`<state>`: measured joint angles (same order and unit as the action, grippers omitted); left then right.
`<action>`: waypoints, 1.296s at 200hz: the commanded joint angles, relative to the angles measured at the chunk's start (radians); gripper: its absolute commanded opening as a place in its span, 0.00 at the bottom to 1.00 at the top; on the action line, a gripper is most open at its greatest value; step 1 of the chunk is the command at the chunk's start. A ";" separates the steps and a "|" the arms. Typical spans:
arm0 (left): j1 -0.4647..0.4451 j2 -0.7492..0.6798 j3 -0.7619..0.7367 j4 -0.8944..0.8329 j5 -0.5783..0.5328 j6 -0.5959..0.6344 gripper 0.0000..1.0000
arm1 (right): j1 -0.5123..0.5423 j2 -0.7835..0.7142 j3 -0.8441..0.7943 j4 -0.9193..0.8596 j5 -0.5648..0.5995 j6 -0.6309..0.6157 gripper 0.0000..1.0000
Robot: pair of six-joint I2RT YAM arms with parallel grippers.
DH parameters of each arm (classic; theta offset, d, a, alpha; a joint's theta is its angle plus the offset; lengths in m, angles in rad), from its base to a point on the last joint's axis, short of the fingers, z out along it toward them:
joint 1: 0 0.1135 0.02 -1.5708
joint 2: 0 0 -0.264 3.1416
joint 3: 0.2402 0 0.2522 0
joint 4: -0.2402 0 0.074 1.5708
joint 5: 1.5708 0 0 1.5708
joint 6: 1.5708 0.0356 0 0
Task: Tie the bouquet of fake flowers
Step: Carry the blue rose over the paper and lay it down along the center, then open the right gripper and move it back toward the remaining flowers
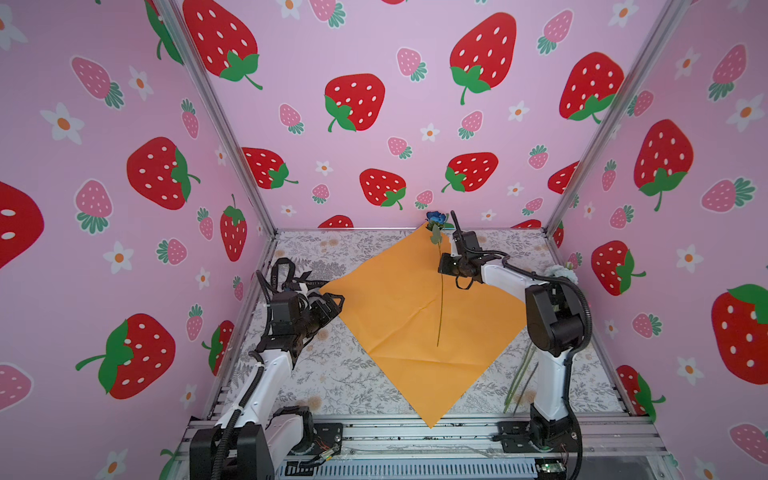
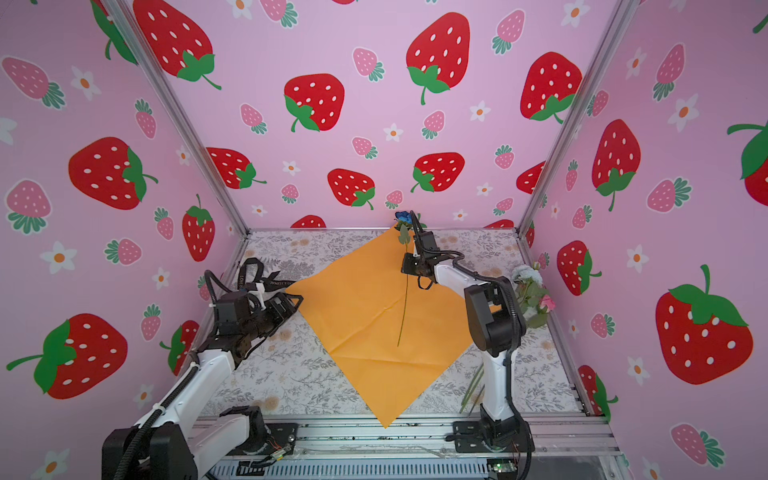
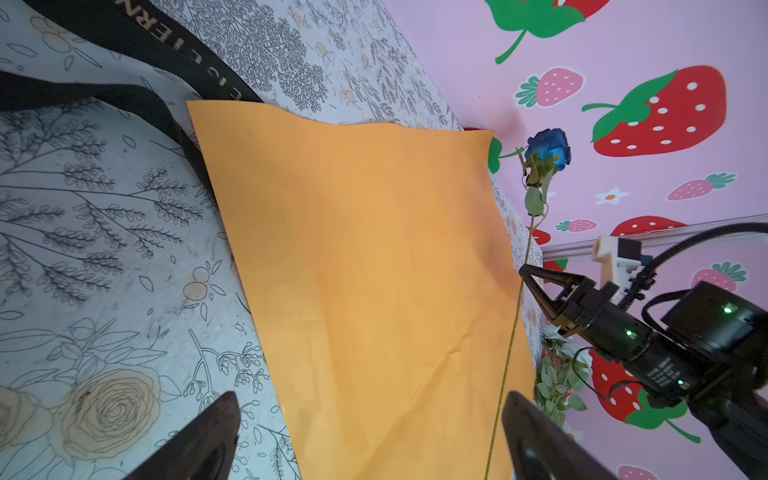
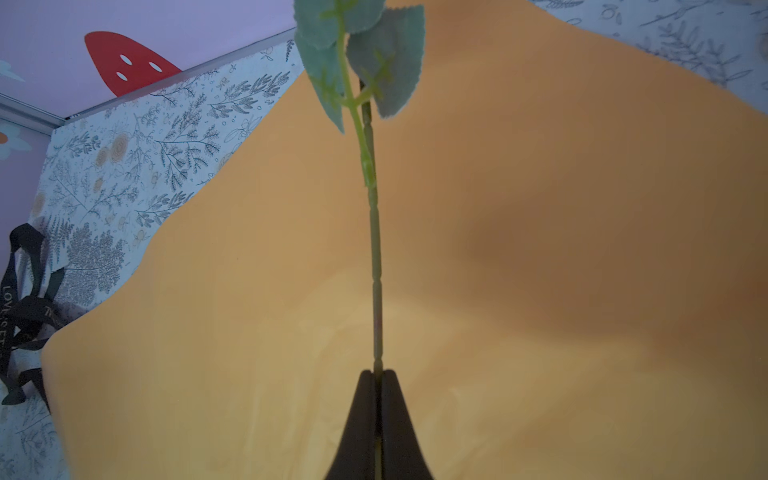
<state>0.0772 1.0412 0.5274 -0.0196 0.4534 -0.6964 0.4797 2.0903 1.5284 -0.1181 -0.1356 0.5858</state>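
Note:
The fake flowers are in two places. A blue rose on a long thin stem is held low and slanting over the orange paper. My right gripper is shut on that stem below its leaves. The stem's lower end reaches down to the sheet's middle. The other pale and pink flowers lie by the right wall, partly hidden behind the right arm. My left gripper stands open at the paper's left corner, holding nothing.
A long black ribbon with pale lettering lies tangled at the back left, one end touching the paper's left corner. Green stems stick out beside the right arm's base. Strawberry-print walls close in three sides.

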 commanded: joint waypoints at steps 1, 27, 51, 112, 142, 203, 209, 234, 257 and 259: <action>-0.008 0.009 -0.003 0.001 0.002 0.004 0.99 | 0.021 0.063 0.082 0.010 -0.038 0.026 0.00; -0.013 0.025 0.001 0.006 0.001 0.008 0.99 | 0.041 0.143 0.167 -0.004 -0.040 0.029 0.00; -0.015 0.039 0.000 0.012 0.002 0.008 0.99 | 0.046 0.211 0.235 -0.012 -0.050 0.041 0.00; -0.017 0.042 0.001 0.013 -0.001 0.007 0.99 | 0.056 0.281 0.274 -0.012 -0.047 0.069 0.14; -0.017 0.041 0.000 0.012 -0.002 0.008 0.99 | 0.056 0.287 0.284 -0.029 -0.053 0.059 0.24; -0.018 0.016 0.001 -0.003 -0.008 0.008 0.99 | 0.051 0.108 0.206 -0.057 -0.013 0.008 0.32; -0.019 0.014 0.001 -0.005 -0.010 0.008 0.99 | 0.050 0.076 0.184 -0.059 -0.005 0.002 0.33; -0.018 0.002 0.003 -0.013 -0.014 0.014 0.99 | 0.032 -0.046 0.074 -0.077 0.020 -0.019 0.32; -0.019 -0.001 0.004 -0.025 -0.015 0.024 0.99 | 0.009 -0.175 -0.078 -0.087 0.061 -0.042 0.32; -0.018 -0.002 0.003 -0.025 -0.016 0.023 0.99 | 0.006 -0.187 -0.092 -0.088 0.067 -0.044 0.32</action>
<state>0.0624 1.0550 0.5274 -0.0219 0.4454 -0.6884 0.5144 2.0174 1.5604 -0.1780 -0.1303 0.5797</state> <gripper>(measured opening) 0.993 0.322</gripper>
